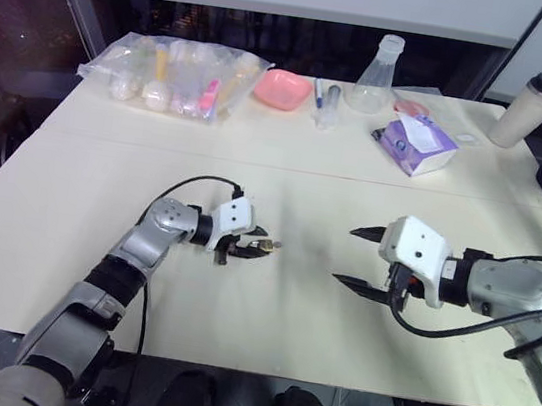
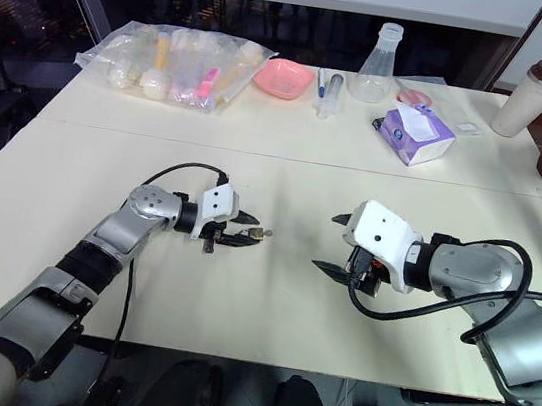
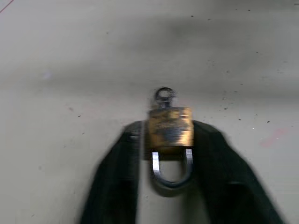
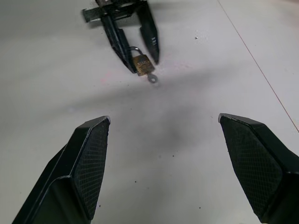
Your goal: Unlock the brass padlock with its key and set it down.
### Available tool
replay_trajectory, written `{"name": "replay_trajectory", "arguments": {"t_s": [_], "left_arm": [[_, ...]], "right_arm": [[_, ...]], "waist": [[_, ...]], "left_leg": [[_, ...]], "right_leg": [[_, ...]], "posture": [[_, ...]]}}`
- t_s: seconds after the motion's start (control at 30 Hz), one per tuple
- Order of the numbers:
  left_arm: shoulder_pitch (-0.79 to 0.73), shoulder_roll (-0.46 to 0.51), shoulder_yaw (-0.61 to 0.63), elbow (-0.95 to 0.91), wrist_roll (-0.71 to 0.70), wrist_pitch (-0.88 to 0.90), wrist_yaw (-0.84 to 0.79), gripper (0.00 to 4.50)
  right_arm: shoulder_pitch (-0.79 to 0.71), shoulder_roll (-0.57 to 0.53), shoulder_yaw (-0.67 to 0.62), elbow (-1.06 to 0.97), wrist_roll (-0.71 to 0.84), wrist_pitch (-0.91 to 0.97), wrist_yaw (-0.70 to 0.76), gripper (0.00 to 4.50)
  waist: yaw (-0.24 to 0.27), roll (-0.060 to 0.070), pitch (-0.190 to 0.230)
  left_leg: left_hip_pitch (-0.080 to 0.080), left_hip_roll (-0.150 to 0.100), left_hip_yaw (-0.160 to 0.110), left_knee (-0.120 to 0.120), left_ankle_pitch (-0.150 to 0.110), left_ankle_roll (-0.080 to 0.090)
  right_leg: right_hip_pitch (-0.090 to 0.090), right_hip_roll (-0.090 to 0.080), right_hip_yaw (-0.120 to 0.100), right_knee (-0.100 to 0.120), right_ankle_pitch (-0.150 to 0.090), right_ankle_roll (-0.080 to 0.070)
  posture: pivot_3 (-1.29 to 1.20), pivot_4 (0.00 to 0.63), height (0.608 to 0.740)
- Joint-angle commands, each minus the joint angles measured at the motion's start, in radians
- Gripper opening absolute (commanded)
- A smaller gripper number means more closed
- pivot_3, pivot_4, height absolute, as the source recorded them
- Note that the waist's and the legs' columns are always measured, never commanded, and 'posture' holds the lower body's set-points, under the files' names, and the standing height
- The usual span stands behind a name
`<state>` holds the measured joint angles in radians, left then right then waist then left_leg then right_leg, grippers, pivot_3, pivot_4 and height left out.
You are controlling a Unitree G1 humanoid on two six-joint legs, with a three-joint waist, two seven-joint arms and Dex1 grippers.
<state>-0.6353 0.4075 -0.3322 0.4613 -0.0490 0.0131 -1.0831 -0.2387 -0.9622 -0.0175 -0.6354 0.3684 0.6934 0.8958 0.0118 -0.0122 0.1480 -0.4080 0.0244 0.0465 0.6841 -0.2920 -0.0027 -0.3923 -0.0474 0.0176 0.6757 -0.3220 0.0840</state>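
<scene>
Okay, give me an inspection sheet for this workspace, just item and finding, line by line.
Surface: pale table, seam across it, faint specks.
Job's things: brass padlock pinched in the left gripper, key sticking out of its base.
Clutter: plastic bag of items, pink dish, flask, tissue pack, lidded cup along the far edge.
Grippers: left shut on the padlock; right gripper open, empty, facing the lock.
Cables: black cable looped over the left wrist.
Surroundings: dark windows behind.
</scene>
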Motion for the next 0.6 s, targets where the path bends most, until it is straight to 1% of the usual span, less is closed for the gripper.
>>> {"name": "replay_trajectory", "arguments": {"t_s": [0.03, 0.13, 0.23, 0.33, 0.43, 0.5, 0.6], "left_arm": [[0.002, 0.028, -0.003, 0.022, 0.045, 0.0, 0.003, 0.74], [-0.007, 0.044, 0.009, 0.032, 0.035, -0.009, -0.012, 0.74], [-0.033, 0.059, 0.028, 0.044, 0.011, -0.015, -0.045, 0.74], [-0.114, 0.076, 0.074, 0.037, -0.076, 0.061, -0.147, 0.74], [-0.182, 0.092, 0.102, 0.025, -0.142, 0.129, -0.25, 0.74], [-0.23, 0.093, 0.116, 0.034, -0.153, 0.143, -0.276, 0.74], [-0.268, 0.087, 0.125, 0.048, -0.153, 0.143, -0.29, 0.74]], "right_arm": [[-0.025, -0.007, -0.018, -0.017, 0.004, -0.01, -0.003, 3.87], [-0.045, 0.009, 0.005, 0.0, -0.014, -0.029, -0.015, 3.87], [-0.071, 0.039, 0.052, 0.024, -0.076, -0.083, -0.056, 3.87], [-0.092, 0.057, 0.179, 0.113, -0.308, -0.3, -0.139, 3.87], [-0.131, 0.074, 0.251, 0.213, -0.478, -0.513, -0.206, 3.87], [-0.165, 0.094, 0.282, 0.269, -0.563, -0.633, -0.246, 3.87], [-0.19, 0.128, 0.301, 0.318, -0.613, -0.717, -0.258, 3.87]], "waist": [[-0.001, 0.0, 0.0], [-0.004, 0.0, 0.0], [-0.009, 0.0, 0.0], [-0.016, 0.0, 0.0], [-0.019, -0.001, 0.001], [-0.02, 0.0, 0.001], [-0.023, 0.0, 0.001]], "left_leg": [[0.0, 0.0, 0.0, 0.0, 0.0, 0.0], [0.0, 0.0, 0.0, 0.0, 0.0, 0.0], [0.0, 0.001, 0.0, 0.0, 0.0, 0.0], [-0.001, 0.001, 0.0, 0.0, 0.0, 0.0], [-0.004, 0.0, 0.002, 0.0, 0.0, 0.0], [-0.004, -0.001, 0.002, 0.0, 0.0, 0.0], [-0.004, -0.002, 0.002, 0.0, 0.0, 0.0]], "right_leg": [[0.0, 0.0, 0.0, 0.0, 0.0, 0.0], [0.0, 0.0, 0.0, 0.0, 0.0, 0.0], [-0.001, 0.001, 0.0, 0.001, 0.0, 0.0], [-0.003, 0.002, 0.0, 0.002, 0.0, 0.0], [-0.007, 0.002, 0.001, 0.005, 0.0, 0.0], [-0.008, 0.003, 0.0, 0.006, -0.001, 0.002], [-0.008, 0.002, 0.001, 0.006, -0.001, 0.002]], "posture": [[0.0, 0.15, 0.715], [0.0, 0.15, 0.715], [0.0, 0.15, 0.715], [0.0, 0.15, 0.715], [0.0, 0.15, 0.715], [0.0, 0.15, 0.715], [0.0, 0.15, 0.715]]}}
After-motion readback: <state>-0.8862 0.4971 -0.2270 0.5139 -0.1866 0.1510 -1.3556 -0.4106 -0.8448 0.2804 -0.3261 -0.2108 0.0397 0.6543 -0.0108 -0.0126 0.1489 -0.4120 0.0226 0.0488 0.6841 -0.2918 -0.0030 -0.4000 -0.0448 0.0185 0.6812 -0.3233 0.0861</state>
